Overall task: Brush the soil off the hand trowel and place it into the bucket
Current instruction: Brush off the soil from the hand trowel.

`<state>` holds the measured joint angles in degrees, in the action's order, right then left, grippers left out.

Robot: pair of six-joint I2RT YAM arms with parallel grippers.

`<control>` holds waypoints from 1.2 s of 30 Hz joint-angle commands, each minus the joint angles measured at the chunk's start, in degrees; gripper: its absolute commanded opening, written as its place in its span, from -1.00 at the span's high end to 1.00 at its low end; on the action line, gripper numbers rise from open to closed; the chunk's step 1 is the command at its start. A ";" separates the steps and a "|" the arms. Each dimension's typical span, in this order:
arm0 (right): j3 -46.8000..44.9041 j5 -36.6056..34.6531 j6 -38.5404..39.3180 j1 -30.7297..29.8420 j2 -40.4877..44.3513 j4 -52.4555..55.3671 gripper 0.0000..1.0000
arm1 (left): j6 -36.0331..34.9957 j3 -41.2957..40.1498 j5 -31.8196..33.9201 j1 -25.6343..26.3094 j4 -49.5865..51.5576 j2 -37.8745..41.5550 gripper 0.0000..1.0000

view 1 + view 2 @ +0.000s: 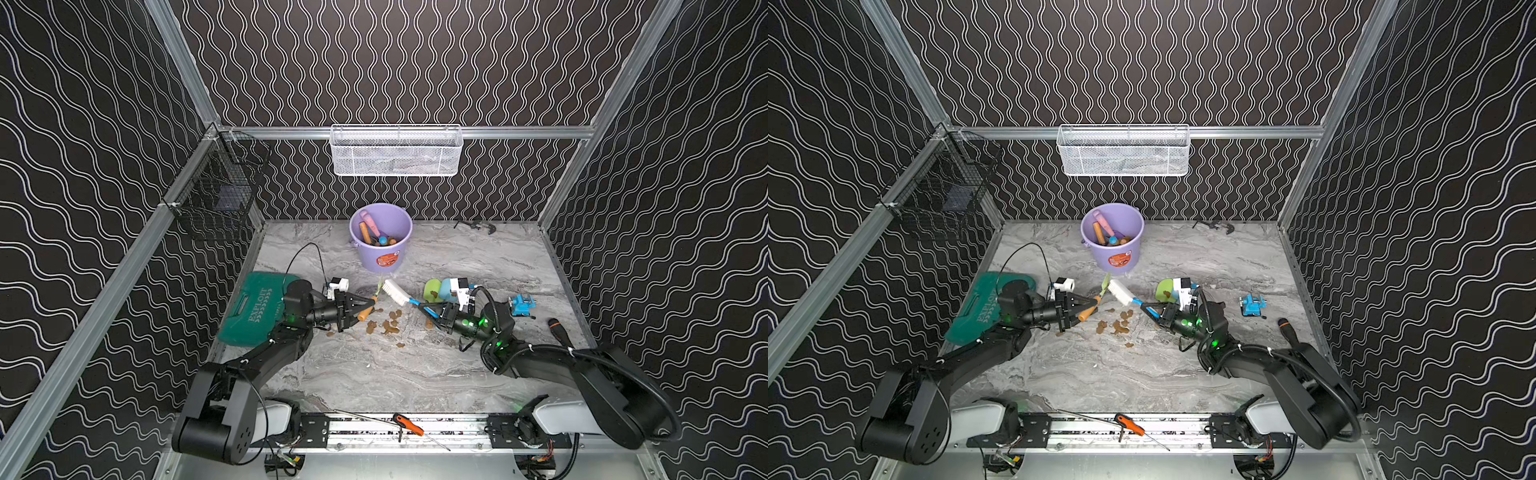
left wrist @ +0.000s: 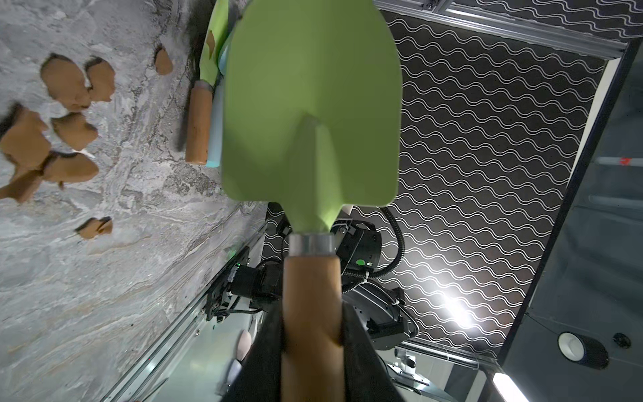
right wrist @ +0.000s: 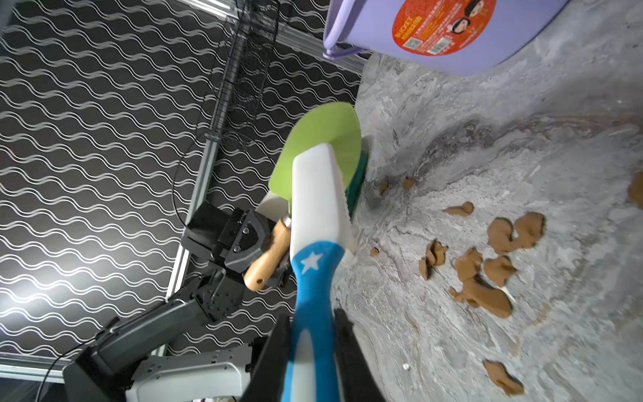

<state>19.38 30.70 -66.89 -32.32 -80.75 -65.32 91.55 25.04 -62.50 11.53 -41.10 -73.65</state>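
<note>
Your left end effector (image 1: 365, 311) grips the green trowel's (image 2: 309, 104) wooden handle, and your right end effector (image 1: 428, 311) is clamped on the brush (image 1: 397, 291), its head beside the blade. The soil (image 1: 388, 326) lies on the bench (image 1: 415, 374) below, with the bucket (image 1: 374, 257) just beyond.

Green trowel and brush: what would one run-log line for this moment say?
left tool: shut on green trowel handle | right tool: shut on brush handle | brush head at trowel blade | soil clumps on table

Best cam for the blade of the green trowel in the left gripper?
Left wrist: the green trowel blade fills the frame, unobstructed. Right wrist shows it partly behind the brush head. Both top views show only a thin sliver.
</note>
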 commanded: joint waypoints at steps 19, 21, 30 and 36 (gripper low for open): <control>-1.23 -4.09 -9.41 -6.71 -16.01 -24.00 1.00 | 14.83 -1.75 0.20 0.23 -26.12 -4.21 1.00; -2.35 -5.30 -11.20 -6.46 -17.62 -28.02 1.00 | 15.18 -1.75 -0.20 0.16 -26.34 -3.97 1.00; -7.99 -12.55 -7.41 -4.61 -4.19 -17.35 1.00 | 4.40 -0.33 -1.84 0.10 -8.92 0.67 1.00; 2.97 -10.41 6.69 -5.76 8.40 15.62 1.00 | -32.73 12.95 1.87 0.23 46.38 7.24 1.00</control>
<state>18.76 19.38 -68.16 -37.08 -75.18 -64.29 84.60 31.62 -63.31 11.70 -28.51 -67.94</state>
